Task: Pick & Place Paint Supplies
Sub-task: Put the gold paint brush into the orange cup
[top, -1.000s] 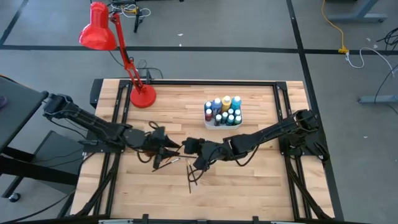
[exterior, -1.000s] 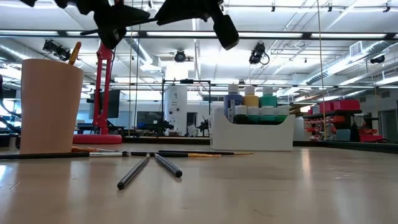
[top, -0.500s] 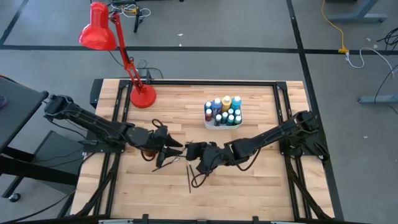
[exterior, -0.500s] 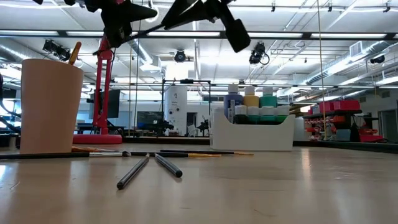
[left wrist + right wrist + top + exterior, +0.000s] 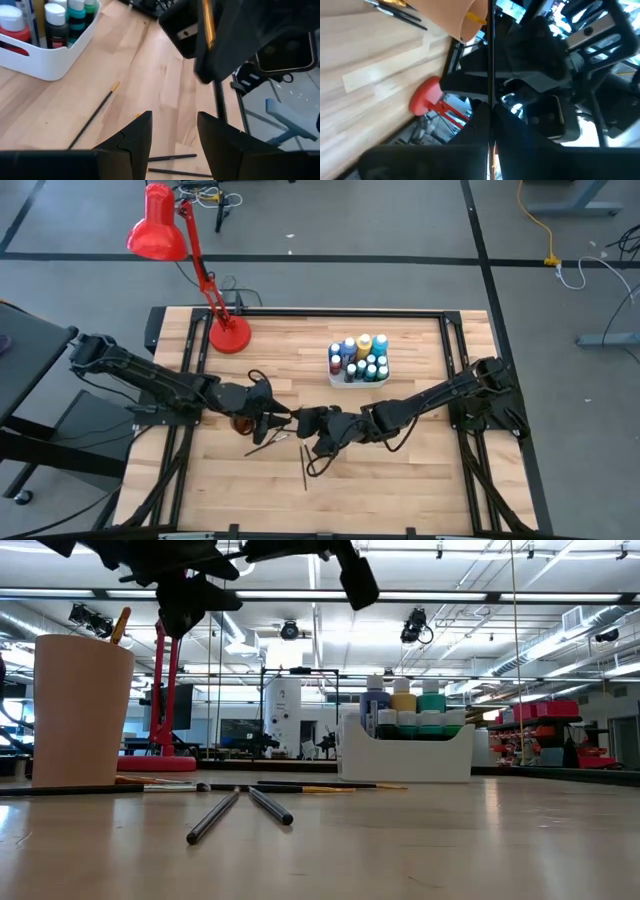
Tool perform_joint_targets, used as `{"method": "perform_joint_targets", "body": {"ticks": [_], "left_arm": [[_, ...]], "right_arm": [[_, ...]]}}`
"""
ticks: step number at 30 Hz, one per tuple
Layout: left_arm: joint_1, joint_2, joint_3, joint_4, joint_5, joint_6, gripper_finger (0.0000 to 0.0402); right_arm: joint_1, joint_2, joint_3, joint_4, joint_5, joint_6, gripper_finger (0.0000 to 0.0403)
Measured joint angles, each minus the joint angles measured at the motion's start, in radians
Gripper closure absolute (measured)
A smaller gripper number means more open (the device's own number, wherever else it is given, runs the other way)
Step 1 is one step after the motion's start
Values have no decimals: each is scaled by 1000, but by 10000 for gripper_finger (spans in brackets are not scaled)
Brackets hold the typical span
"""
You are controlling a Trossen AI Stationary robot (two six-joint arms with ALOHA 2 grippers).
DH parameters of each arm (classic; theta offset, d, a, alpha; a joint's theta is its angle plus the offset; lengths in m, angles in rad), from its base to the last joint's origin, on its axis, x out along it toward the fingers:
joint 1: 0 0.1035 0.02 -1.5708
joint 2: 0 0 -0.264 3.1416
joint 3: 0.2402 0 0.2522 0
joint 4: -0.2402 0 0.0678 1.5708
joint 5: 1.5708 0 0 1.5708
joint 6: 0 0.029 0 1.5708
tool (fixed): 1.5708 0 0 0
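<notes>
Nearest in the low view, two thin dark-handled paintbrushes [image 5: 240,811] are lying in a narrow V on the pale, grained wooden table [image 5: 450,840], with more slim brushes [image 5: 200,787] lying flat just behind them. Behind those, a smooth, tapered orange cup [image 5: 78,708] is standing upright with a yellow-tipped handle showing above its rim. Above the table's middle, the right gripper [image 5: 306,420] is being held with its fingers pressed together on a thin dark paintbrush [image 5: 490,60], which is seen in the right wrist view running straight out from between the fingers. Just beside it, the left gripper [image 5: 277,420] is being held facing it, its two dark fingers [image 5: 135,142] spread apart and holding nothing. Both arms are reaching in low from the table's opposite sides. Farther back, a glossy white rectangular tray [image 5: 350,379] is holding the small round paint bottles [image 5: 362,357], upright and packed together. At the far corner, a red desk lamp [image 5: 190,260] is standing on its round base.
</notes>
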Motion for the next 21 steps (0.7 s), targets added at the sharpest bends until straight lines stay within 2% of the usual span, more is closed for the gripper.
{"method": "perform_joint_targets", "body": {"ticks": [9, 14, 21], "left_arm": [[12, 0, 0, -2, -24, 57, 247], [29, 0, 0, -2, 10, 47, 255], [34, -2, 1, -6, 5, 34, 255]], "right_arm": [[-4, -1, -1, -172, -30, 145, 390], [-23, 0, -1, -131, -42, 99, 390], [-53, 0, -2, -88, -53, 92, 390]]}}
